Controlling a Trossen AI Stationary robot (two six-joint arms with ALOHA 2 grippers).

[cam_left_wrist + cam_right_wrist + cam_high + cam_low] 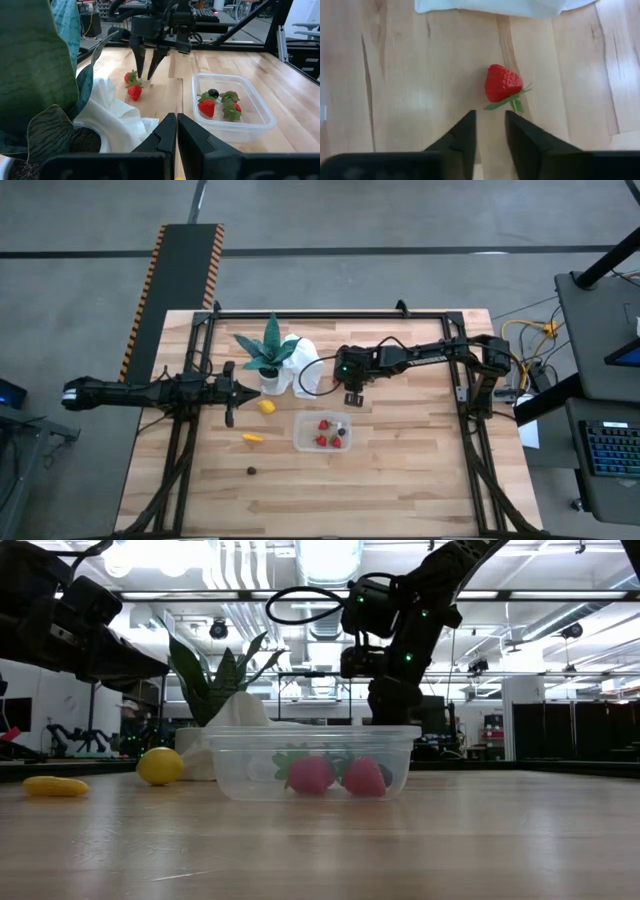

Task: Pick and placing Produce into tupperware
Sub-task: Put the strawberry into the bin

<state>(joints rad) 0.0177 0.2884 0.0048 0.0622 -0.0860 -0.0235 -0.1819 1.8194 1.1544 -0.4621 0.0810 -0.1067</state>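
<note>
The clear tupperware (323, 432) (235, 107) sits mid-table with several red strawberries and a dark round piece inside. Two more strawberries (133, 86) lie on the wood beside the white cloth. My right gripper (146, 75) (352, 397) hangs over them, fingers pointing down and narrowly open; its wrist view shows one strawberry (503, 83) just ahead of the fingertips (490, 125), untouched. The lemon (267, 407), the yellow-orange piece (253, 438) and a tiny dark piece (251, 471) rest on the table left of the tupperware. My left gripper (252, 389) (176, 125) waits shut next to the plant.
The green potted plant (268, 355) and the white cloth (300, 370) stand at the table's far middle, close to both grippers. A black frame (330, 313) runs around the tabletop. Bare wood lies toward the near edge and to the right of the tupperware.
</note>
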